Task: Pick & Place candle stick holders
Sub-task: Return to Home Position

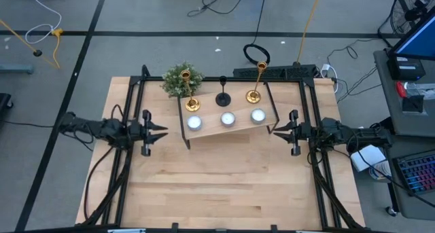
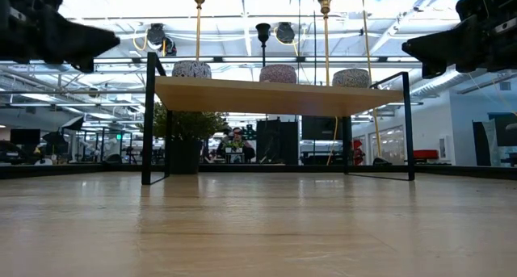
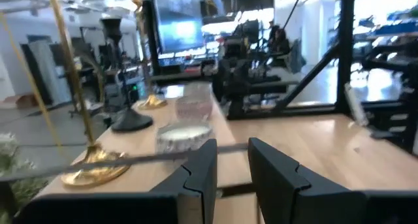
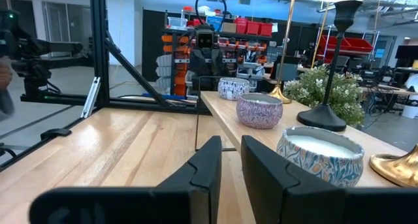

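While both arms hover level at opposite sides of the wooden table [image 1: 217, 185], a small wooden shelf [image 1: 234, 129] on black legs stands at the rear middle of it. Along the shelf's back edge three slim pieces stand upright in a row: the left gold candlestick holder [image 1: 192, 104], the black candlestick holder [image 1: 223, 99] in the middle, and the right gold candlestick holder [image 1: 254, 96]. They are spaced apart, and none touches another. In front of each sits a candle in a patterned jar: the left candle [image 1: 194, 122], the middle candle [image 1: 227, 119] and the right candle [image 1: 257, 115]. A bushy green plant [image 1: 178, 80] stands on the table just behind the shelf's left rear corner, close to the left gold holder. The left gripper [image 1: 163, 130] points inward toward the shelf's left end, its fingers a narrow gap apart and holding nothing. The right gripper [image 1: 273, 130] faces it from the shelf's right end, likewise slightly parted and empty. Both are raised above the tabletop and clear of the shelf.
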`<state>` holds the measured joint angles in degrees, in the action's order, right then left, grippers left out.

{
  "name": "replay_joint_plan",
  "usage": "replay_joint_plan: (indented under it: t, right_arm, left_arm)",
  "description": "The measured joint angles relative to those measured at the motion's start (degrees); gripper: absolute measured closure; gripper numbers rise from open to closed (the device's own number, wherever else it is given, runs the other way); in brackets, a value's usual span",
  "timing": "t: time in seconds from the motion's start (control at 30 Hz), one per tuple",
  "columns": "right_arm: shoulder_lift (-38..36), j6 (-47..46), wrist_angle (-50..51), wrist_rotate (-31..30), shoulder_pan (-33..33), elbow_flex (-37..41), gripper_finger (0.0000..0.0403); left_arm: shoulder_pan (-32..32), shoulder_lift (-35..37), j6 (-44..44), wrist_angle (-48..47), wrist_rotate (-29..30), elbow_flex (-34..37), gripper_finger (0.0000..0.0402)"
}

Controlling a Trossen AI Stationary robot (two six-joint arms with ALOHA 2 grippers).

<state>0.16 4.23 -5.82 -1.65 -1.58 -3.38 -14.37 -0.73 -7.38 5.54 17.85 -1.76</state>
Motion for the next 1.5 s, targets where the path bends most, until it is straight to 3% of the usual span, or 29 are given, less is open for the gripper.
replay_joint_plan:
  t: [0.17, 0.33, 0.93, 1.5]
  right_arm:
    - [0.0, 0.0, 0.0, 0.0, 0.0, 0.0, 0.0348]
    - [0.0, 0.1, 0.0, 0.0, 0.0, 0.0, 0.0348]
    - [0.1, 0.3, 1.4, 0.0, 0.0, 0.1, 0.0348]
    - [0.3, -2.2, 1.0, 0.3, 0.0, 2.6, 0.0348]
  left_arm:
    - [3.2, 0.0, 4.8, -5.2, -1.0, -0.1, 0.0309]
    - [4.4, 0.0, 4.7, -5.4, -6.4, -0.1, 0.0309]
    - [5.0, 0.0, 2.8, -6.1, -7.4, -0.2, 0.0309]
    - [5.0, 0.0, 6.1, -5.6, -7.3, -0.1, 0.0309]
